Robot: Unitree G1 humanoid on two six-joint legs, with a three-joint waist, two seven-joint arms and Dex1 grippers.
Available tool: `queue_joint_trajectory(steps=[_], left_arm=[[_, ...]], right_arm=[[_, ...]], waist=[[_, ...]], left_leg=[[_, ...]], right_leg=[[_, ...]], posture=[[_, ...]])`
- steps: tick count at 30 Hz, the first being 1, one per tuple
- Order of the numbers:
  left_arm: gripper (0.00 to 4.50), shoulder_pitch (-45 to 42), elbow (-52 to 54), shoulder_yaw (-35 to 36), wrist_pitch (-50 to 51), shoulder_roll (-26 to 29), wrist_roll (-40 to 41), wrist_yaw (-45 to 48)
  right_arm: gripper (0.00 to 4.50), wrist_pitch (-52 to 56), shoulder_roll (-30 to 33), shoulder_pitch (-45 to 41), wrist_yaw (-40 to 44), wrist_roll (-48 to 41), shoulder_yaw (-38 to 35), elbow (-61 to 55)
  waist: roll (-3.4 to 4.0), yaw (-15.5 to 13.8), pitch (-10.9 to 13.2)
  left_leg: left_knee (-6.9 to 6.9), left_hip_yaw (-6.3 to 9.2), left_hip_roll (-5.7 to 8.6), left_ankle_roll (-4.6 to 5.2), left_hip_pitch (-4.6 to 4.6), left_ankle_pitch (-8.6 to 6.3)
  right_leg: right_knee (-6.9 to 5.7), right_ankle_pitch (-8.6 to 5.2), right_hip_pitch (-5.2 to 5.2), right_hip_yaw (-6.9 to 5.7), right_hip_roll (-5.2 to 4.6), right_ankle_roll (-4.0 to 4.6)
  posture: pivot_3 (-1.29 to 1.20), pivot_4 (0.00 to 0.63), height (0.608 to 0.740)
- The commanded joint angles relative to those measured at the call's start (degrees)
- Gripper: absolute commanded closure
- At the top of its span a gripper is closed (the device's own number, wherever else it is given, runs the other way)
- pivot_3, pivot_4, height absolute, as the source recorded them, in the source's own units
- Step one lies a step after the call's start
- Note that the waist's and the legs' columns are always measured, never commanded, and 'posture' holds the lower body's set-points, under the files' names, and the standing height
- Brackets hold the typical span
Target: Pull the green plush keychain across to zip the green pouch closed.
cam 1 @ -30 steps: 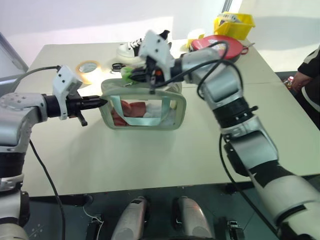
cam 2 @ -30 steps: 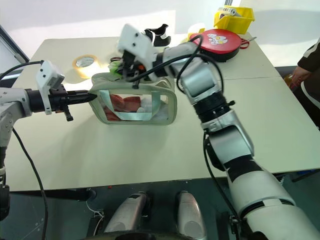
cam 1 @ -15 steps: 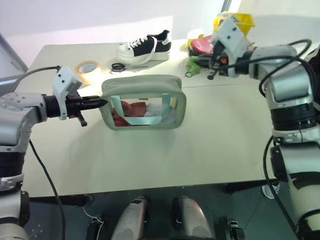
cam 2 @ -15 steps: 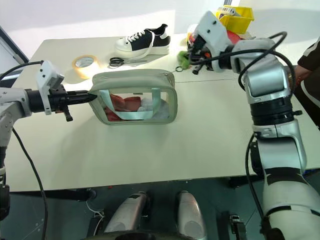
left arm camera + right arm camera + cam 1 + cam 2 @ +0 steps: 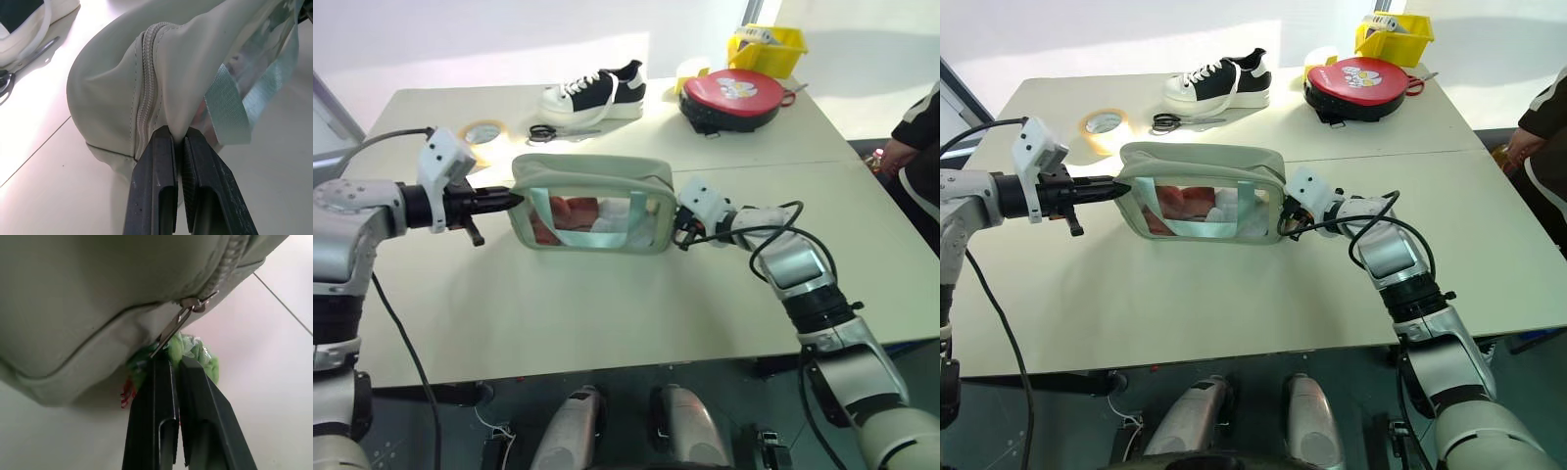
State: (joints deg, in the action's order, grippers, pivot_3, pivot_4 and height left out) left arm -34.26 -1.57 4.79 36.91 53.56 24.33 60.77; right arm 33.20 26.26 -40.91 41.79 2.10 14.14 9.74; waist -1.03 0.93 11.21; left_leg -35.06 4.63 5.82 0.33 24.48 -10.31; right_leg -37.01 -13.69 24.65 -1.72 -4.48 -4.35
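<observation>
Up close, right gripper point(image 5: 168, 363) pinches green plush keychain point(image 5: 193, 352); left gripper point(image 5: 177, 139) pinches green pouch point(image 5: 112, 83).

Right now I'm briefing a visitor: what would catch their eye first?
The green pouch at mid-table, pinched between two arms: the left gripper clamps its left end, the right gripper grips the green plush keychain at its right end. Behind, a red-and-black round case stands out.

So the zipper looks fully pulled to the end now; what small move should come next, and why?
Probably open the right gripper and let go of the keychain: the zipper pull sits at the pouch's right end, and the seam at the left gripper looks shut.
</observation>
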Motion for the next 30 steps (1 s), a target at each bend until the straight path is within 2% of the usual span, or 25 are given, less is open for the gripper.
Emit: queue_joint_trajectory(steps=[1,5,6,8,11,14,17,18,22,27,30], left_arm=[[4.5,-0.1,1.9,1.7,-0.2,0.8,0.4,-0.1],[4.5,0.2,2.2,1.5,-0.5,0.6,-0.1,-0.6],[4.5,0.2,2.2,1.5,-0.5,0.5,-0.1,-0.8],[4.5,0.1,2.2,1.5,-0.6,0.3,-0.2,-1.1],[3.35,-0.2,1.7,1.8,-1.1,0.2,-0.1,-1.5],[1.81,0.1,1.9,2.1,-1.0,0.2,0.4,-1.4],[0.22,0.4,2.2,2.9,-0.5,0.5,1.1,-1.1],[0.07,0.2,2.2,3.6,0.2,0.6,1.9,-0.9],[0.07,-1.2,1.5,7.1,3.7,3.1,5.5,1.1],[0.07,-0.2,-1.9,10.8,4.7,7.6,6.1,2.0],[0.07,1.1,-0.3,11.6,4.3,7.2,6.6,1.4]], right_arm=[[4.4,1.8,-1.2,-1.1,-0.5,-1.1,-1.2,-1.9],[4.4,4.7,-0.5,-3.7,1.2,-4.2,-4.5,-1.9],[3.82,4.9,0.8,-4.9,2.6,-4.9,-5.1,-1.9],[3.06,4.6,3.9,-7.4,4.9,-5.3,-6.0,-1.0],[1.56,2.7,9.5,-10.5,8.5,-5.1,-6.2,0.4],[0.02,1.2,14.4,-12.9,13.2,-5.8,-6.4,1.1],[0.0,3.2,18.2,-15.1,21.4,-10.6,-7.5,-1.5],[0.0,4.8,19.0,-15.7,24.2,-13.0,-8.1,-3.1],[0.0,10.4,20.6,-16.9,30.0,-20.3,-9.5,-9.5],[0.0,15.0,19.7,-17.1,27.6,-24.2,-10.7,-14.9],[0.0,15.7,19.1,-16.7,25.3,-24.7,-10.6,-15.6]], waist=[[0.0,0.0,0.0],[0.0,0.0,0.0],[0.03,-0.1,0.0],[0.04,-0.1,0.0],[0.03,-0.4,0.0],[0.03,-0.3,0.0],[0.05,-0.2,0.0],[0.07,0.0,0.0],[0.06,0.3,0.0],[0.07,-0.1,0.0],[0.07,-0.3,0.0]], left_leg=[[0.0,0.0,0.0,0.0,0.0,0.0],[0.0,0.0,0.0,0.0,0.0,0.0],[0.0,0.0,0.0,0.0,0.0,0.0],[0.0,-0.01,0.01,0.0,0.01,0.0],[0.01,-0.01,0.02,0.01,0.02,-0.01],[0.04,0.0,0.01,0.02,0.02,-0.03],[0.06,0.0,0.0,0.04,0.02,-0.04],[0.06,-0.01,0.0,0.05,0.02,-0.04],[0.06,-0.01,-0.07,0.05,0.04,-0.04],[0.06,-0.01,-0.09,-0.02,0.04,-0.1],[0.07,-0.01,-0.09,-0.05,0.04,-0.13]], right_leg=[[0.0,0.0,0.0,0.0,0.0,0.0],[0.0,0.0,0.0,0.0,0.0,-0.01],[0.0,0.0,0.0,0.0,0.0,-0.01],[0.01,0.01,0.01,0.0,-0.01,-0.01],[0.06,0.0,-0.01,-0.02,-0.01,-0.01],[0.14,0.0,-0.04,-0.03,-0.02,-0.01],[0.19,-0.01,-0.04,-0.03,-0.02,-0.01],[0.19,-0.01,-0.04,-0.03,-0.02,-0.01],[0.17,-0.01,0.0,-0.03,0.0,-0.02],[0.23,-0.1,-0.01,-0.03,-0.01,0.14],[0.39,-0.11,-0.09,-0.04,-0.01,0.17]], posture=[[0.0,0.15,0.74],[0.0,0.15,0.74],[0.0,0.15,0.74],[0.0,0.15,0.74],[0.0,0.15,0.74],[0.0,0.15,0.74],[0.0,0.15,0.74],[0.0,0.15,0.74],[0.0,0.15,0.74],[0.0,0.15,0.74],[0.0,0.15,0.74]])
